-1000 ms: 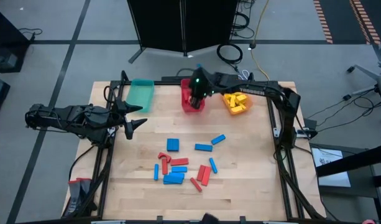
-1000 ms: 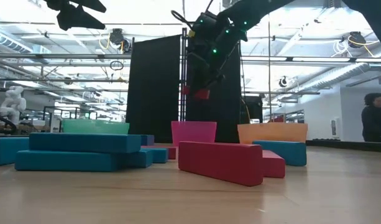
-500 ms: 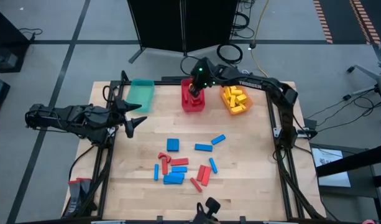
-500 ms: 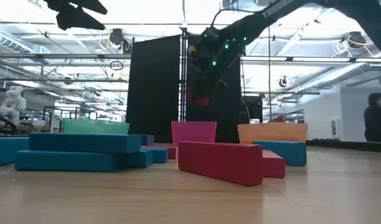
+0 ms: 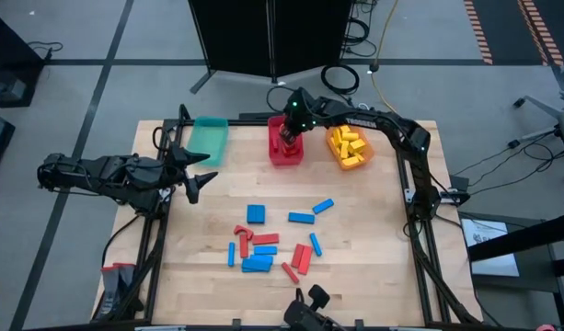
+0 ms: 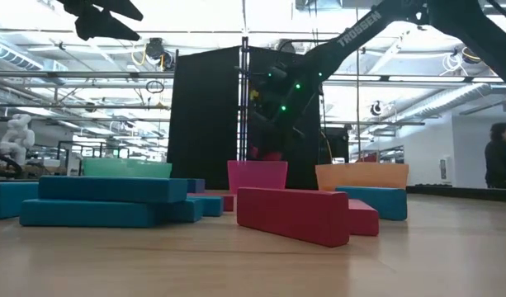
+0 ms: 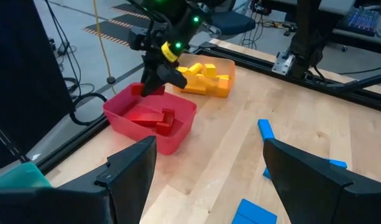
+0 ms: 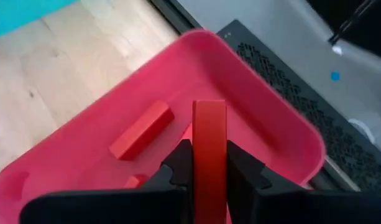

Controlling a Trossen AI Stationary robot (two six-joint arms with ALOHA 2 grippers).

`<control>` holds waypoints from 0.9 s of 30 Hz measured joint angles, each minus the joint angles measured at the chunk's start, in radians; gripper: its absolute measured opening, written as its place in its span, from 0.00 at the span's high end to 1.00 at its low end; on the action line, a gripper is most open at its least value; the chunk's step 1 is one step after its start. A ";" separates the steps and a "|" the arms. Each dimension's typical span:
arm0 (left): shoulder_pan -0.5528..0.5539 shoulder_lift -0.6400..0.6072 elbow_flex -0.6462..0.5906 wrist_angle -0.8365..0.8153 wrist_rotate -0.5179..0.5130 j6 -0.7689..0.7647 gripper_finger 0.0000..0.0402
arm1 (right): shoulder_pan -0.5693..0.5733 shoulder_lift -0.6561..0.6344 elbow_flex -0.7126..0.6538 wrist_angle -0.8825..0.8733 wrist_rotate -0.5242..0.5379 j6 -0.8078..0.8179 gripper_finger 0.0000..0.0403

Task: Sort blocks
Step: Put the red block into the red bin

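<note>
While my right gripper [image 8: 209, 163] hangs directly above the red bin [image 5: 285, 142], its two fingers [image 8: 178, 163] are clamped on a red block [image 8: 209, 144], one pad on each long side, with the bar held roughly level above the tub. From the table-level camera, that block [image 6: 271, 154] sits just above the bin's rim [image 6: 257, 168], clear of it. Inside the red bin lie other red blocks [image 8: 141, 129], flat on the floor of the tub.

Just beside the red bin, on the side toward my right arm's base, stands the orange bin [image 5: 349, 149] holding yellow blocks [image 5: 350, 145]. On the red bin's other side, a little farther off, sits the teal bin [image 5: 208, 139].

My left gripper [image 5: 195, 172] waits off beyond the teal bin, well apart from the red bin, raised over the table edge; its fingers [image 7: 128, 165] are spread wide with nothing between them.

Well out from the red bin, toward the near edge of the wooden table [image 5: 364, 239], the unsorted blocks lie scattered: blue blocks [image 5: 301, 218] and loose red blocks [image 5: 301, 258] mixed together, some touching or overlapping. A person [image 6: 500, 161] stands in the room behind the table.
</note>
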 joint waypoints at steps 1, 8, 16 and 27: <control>0.000 0.000 0.000 0.000 0.000 0.000 0.25 | -0.006 0.001 0.000 -0.011 -0.003 0.009 0.90; 0.000 0.000 0.000 -0.001 0.000 0.000 0.25 | -0.027 0.009 0.000 -0.017 -0.051 0.038 0.90; 0.000 0.000 0.000 -0.001 0.000 0.000 0.25 | -0.026 0.009 0.000 -0.015 -0.050 0.054 0.80; 0.000 0.000 0.000 -0.001 0.000 0.000 0.25 | -0.025 0.009 0.000 0.001 -0.097 0.061 0.81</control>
